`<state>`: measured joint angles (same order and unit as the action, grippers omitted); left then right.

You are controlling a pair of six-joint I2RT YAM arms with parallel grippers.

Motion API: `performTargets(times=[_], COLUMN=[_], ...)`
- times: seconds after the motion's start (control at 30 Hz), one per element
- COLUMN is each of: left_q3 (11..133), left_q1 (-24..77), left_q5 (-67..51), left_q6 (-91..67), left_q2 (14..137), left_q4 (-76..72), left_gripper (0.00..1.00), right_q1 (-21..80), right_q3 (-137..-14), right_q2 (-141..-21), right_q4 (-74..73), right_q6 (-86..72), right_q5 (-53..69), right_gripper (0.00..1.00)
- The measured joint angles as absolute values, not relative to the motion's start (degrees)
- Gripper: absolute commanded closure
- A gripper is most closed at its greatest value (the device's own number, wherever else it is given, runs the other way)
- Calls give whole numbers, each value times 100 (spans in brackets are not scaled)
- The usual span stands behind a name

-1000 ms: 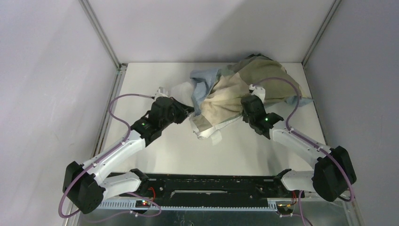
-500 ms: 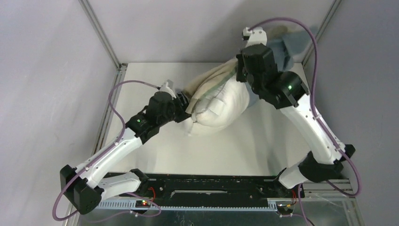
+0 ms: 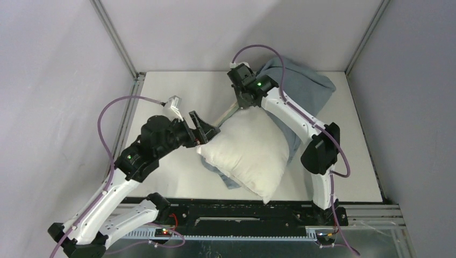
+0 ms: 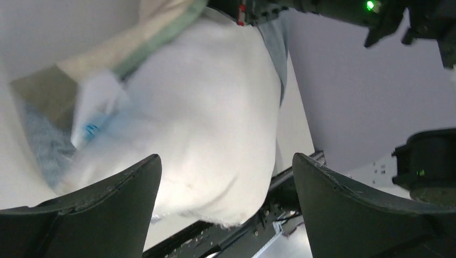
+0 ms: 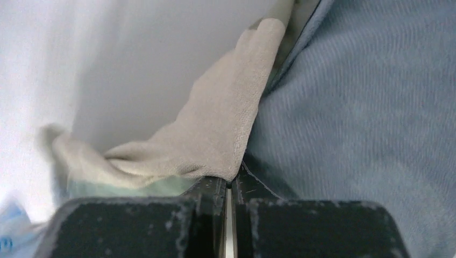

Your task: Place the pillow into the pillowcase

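The pillow (image 3: 250,156) lay on the table (image 3: 177,91), with the left gripper (image 3: 205,131) gaping wide beside its left edge, holding nothing. Farther back, the right gripper (image 5: 228,185) pinched the pillowcase (image 3: 301,86) hem, cloth bunched behind and under the pillow.

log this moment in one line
left gripper open, near pillow | right gripper shut on pillowcase edge | pillow mostly uncovered

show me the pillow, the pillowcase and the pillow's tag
pillow (image 3: 250,156), top view, middle of its white face
pillowcase (image 3: 306,83), top view, blue outer cloth, far end
tag (image 4: 95,110), left wrist view, white flap above blue print
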<state>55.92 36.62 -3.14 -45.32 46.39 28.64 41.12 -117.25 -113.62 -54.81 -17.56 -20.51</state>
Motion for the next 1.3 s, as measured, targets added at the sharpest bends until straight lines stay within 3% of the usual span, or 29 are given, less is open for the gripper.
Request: performTargets(times=[0.13, 0.27, 0.33, 0.6, 0.73, 0.93, 1.2, 1.3], left_q3=[5575, 5205, 4834, 3649, 3642, 3642, 3173, 2812], left_q1=[3706, 3828, 3889, 3988, 3966, 3800, 3774, 3863], left_q5=[-467, -478, -493, -436, -139, 123, 390, 390], left_q6=[-4287, -4200, -4254, -4764, -4904, -5065, -5262, -5446], left_q2=[4525, 4482, 4442, 4392, 4764, 5052, 3935, 3815], left_q4=[3127, 3177, 3127, 2853, 2421, 2084, 2324, 2359], left_gripper=[4, 4, 4, 4, 6, 3, 0, 0], right_q1=[4106, 4156, 4198, 4429, 4296, 4145, 4104, 4097], right_q3=[-11719, -11957, -11970, -10739, -10178, -9867, -9887, -10003], right_q2=[-11430, -11369, -11238, -9754, -9542, -10165, -10558, -10608], right_q4=[-5428, -5415, -5389, -5041, -4836, -4665, -4383, -4329], right_q6=[-1758, -1699, -1610, -888, -528, -204, -217, -259], right_q5=[-1905, -1962, -2080, -2558, -2499, -2440, -2919, -3216], right_gripper=[97, 51, 40, 25, 23, 26, 50, 65])
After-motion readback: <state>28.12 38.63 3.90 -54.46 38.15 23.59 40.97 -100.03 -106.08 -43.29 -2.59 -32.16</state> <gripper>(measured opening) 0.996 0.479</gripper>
